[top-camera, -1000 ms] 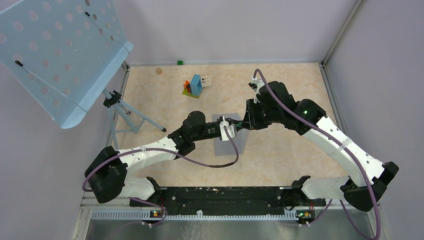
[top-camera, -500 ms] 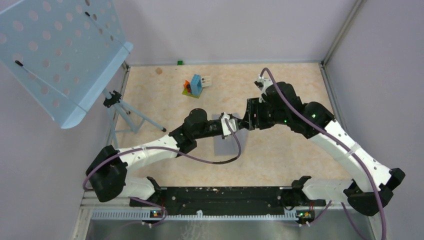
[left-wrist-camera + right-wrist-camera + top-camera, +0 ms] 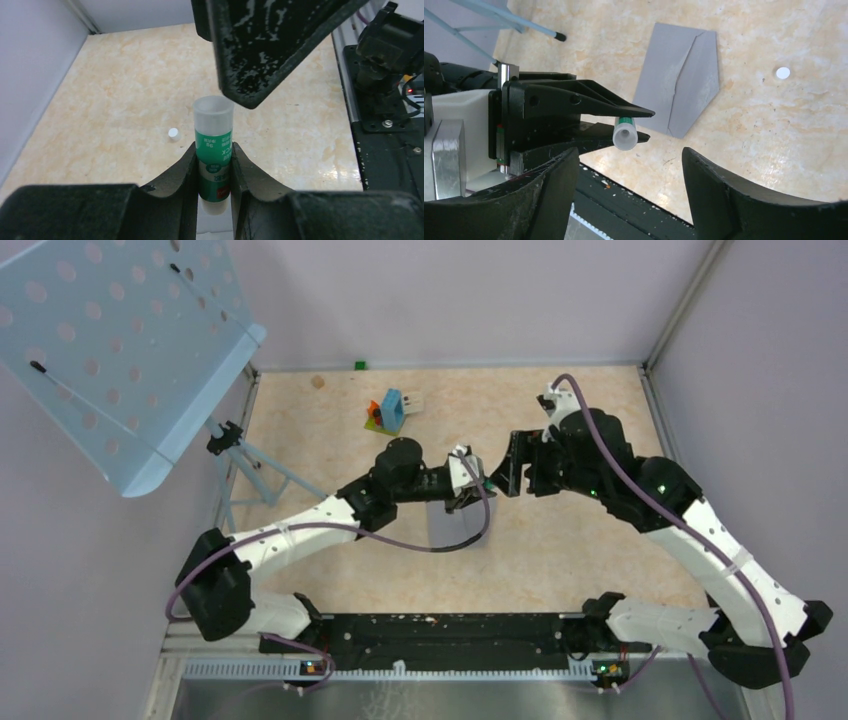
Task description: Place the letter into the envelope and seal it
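Envelope [image 3: 447, 528] lies grey below my left gripper [image 3: 480, 485], partly hidden by arm and cable. Left wrist view: those jaws clamp an uncapped glue stick [image 3: 214, 150], with a white cap [image 3: 173, 133] lying beyond. Right wrist view: my right gripper [image 3: 629, 152] gapes wide and empty, facing the stick, with the envelope's open flap beyond.

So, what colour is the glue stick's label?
Green with white print; the glue stick shows best in the left wrist view.
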`<state>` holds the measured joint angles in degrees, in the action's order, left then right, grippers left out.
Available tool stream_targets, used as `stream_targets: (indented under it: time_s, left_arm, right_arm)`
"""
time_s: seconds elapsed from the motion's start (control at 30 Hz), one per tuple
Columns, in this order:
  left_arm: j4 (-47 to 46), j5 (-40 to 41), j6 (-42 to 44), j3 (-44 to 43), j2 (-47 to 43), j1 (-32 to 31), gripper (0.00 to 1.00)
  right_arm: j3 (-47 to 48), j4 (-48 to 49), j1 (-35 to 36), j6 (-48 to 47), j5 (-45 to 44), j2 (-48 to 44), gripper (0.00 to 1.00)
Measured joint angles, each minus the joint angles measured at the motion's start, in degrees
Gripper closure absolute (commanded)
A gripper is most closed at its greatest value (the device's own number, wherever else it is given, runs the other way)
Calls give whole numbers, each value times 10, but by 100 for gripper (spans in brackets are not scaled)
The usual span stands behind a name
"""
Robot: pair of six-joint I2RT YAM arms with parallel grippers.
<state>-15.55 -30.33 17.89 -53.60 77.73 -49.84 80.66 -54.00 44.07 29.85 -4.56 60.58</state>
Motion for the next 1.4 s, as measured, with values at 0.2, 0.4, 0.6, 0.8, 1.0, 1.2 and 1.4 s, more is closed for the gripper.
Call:
stream_targets:
  time_s: [0.2,0.4,0.6,0.8,1.0,1.2,1.4]
  left_arm:
    - [76,-83,-28,-55,14,29,100]
    - [153,-143,-28,-103,27,41,100]
    - [174,-109,-14,-101,26,40,100]
    - [153,-24,3,-69,11,39,100]
    - [138,19,21,-59,2,39,100]
    - [125,30,30,-49,-1,37,100]
    - [122,30,32,-47,-1,37,100]
  right_arm:
    - [0,5,0,2,13,-5,42]
    - [0,10,0,2,33,-4,52]
    - [0,14,0,14,38,18,62]
    - [-1,30,0,50,39,33,60]
    - [-26,60,0,86,35,33,59]
    - [-42,77,0,109,17,37,59]
    - [-42,103,0,122,5,43,59]
